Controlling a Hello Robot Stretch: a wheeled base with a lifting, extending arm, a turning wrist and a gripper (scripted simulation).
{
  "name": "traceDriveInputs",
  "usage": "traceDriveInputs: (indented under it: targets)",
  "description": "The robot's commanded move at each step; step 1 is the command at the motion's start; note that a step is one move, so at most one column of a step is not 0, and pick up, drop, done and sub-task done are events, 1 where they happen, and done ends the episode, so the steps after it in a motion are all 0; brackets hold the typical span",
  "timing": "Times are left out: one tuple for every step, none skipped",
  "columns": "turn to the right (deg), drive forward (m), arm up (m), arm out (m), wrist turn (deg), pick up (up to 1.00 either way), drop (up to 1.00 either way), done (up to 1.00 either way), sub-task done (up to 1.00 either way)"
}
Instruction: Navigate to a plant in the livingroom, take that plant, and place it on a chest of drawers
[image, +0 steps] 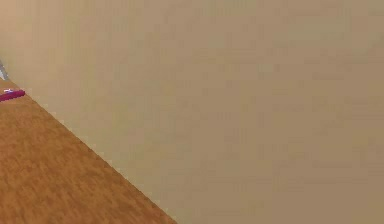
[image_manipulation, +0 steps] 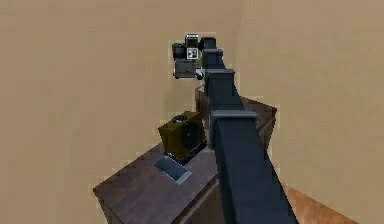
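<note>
Dark wood cabinet top (image_manipulation: 132, 190), squat olive box (image_manipulation: 180, 138), possibly a planter

So we've got the arm (image_manipulation: 235, 140) stretching up to the fingers (image_manipulation: 183, 58), right by the beige wall corner. Under it sits a dark wooden counter (image_manipulation: 125, 192) carrying 1 olive boxy thing (image_manipulation: 178, 135) and 1 flat grey item (image_manipulation: 178, 172).

boxy object (image_manipulation: 180, 137) on cabinet (image_manipulation: 125, 192)

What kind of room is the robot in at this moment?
Probably a furnished room in a house: beige walls, a wooden floor, and dark wooden furniture standing in a corner.
</note>
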Motion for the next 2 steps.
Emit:
traceDriveInputs:
  targets:
    - [0.0,0.0,0.0,0.0,15.0,0.0,0.0,0.0,0.0]
    - [0.0,0.0,-0.08,0.0,0.0,0.0,0.0,0.0,0.0]
